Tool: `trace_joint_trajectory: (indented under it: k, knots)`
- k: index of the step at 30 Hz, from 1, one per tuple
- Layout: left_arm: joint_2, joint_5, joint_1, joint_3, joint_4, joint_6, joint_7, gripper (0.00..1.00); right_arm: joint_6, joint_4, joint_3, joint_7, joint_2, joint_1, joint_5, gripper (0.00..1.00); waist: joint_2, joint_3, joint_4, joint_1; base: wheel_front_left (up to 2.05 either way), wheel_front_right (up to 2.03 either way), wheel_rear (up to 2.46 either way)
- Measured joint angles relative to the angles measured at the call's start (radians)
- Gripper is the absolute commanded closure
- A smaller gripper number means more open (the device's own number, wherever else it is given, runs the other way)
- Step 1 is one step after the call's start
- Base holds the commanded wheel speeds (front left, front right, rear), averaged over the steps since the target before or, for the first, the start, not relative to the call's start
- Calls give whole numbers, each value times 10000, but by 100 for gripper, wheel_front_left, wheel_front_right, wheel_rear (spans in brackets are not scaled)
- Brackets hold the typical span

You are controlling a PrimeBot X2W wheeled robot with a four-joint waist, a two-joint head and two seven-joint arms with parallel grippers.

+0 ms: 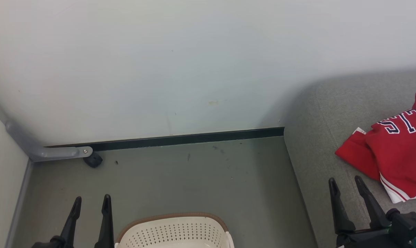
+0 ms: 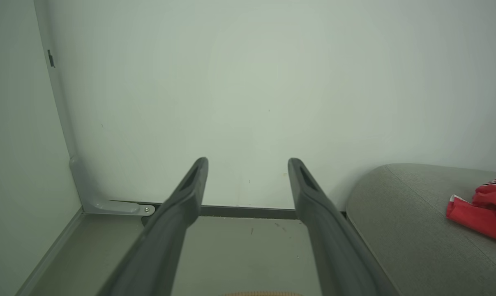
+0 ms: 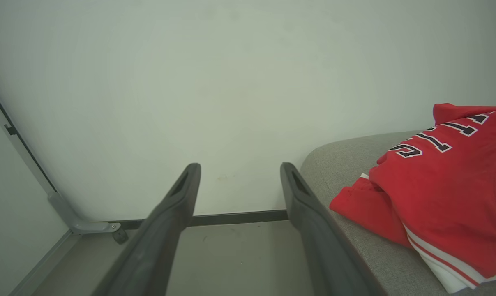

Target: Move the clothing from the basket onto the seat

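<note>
The red clothing (image 1: 394, 151), a jersey with white trim and dark lettering over a plainer red piece, lies on the grey seat (image 1: 318, 137) at the right; it also shows as clothing (image 3: 432, 197) on the seat (image 3: 379, 263), and clothing (image 2: 484, 207) on the seat (image 2: 408, 222). The cream basket (image 1: 175, 232) with a brown rim stands on the floor at the bottom centre; what shows of its inside holds nothing. My left gripper (image 1: 91, 204) is open just left of the basket. My right gripper (image 1: 345, 184) is open over the seat's front left, left of the jersey. Nothing sits between either pair of fingers.
A pale wall (image 1: 194, 69) rises straight ahead with a dark skirting strip (image 1: 194, 138). A grey bracket (image 1: 49, 151) and a small black caster (image 1: 93, 160) sit in the left corner by a side panel. Grey-green floor (image 1: 194, 179) lies between the basket and the wall.
</note>
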Motion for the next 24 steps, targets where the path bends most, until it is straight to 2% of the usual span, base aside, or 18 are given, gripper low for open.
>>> trace_joint_trajectory:
  k: [5, 6, 15, 24]
  knots:
    - [-13, 0, 2, 10, 4, -13, 0, 0, 75, 25, -52, 0, 81, 35, -67, 0, 0, 9, -1, 0, 0, 0, 0]
    - [-15, 0, 2, 12, 6, -27, 0, 100, 96, 33, -69, 0, 104, 35, -77, 100, 0, 11, -2, 0, 0, 0, 0]
    - [-278, -267, 160, -46, 537, -104, 121, 100, 159, 552, -69, 123, 464, 345, 171, 100, 0, 7, 0, 0, 0, 0, 0]
    - [-410, -1175, 150, 257, 696, -288, 487, 100, 380, 665, -518, 481, 673, 341, 1185, 100, 0, -74, 33, 0, 0, 0, 0]
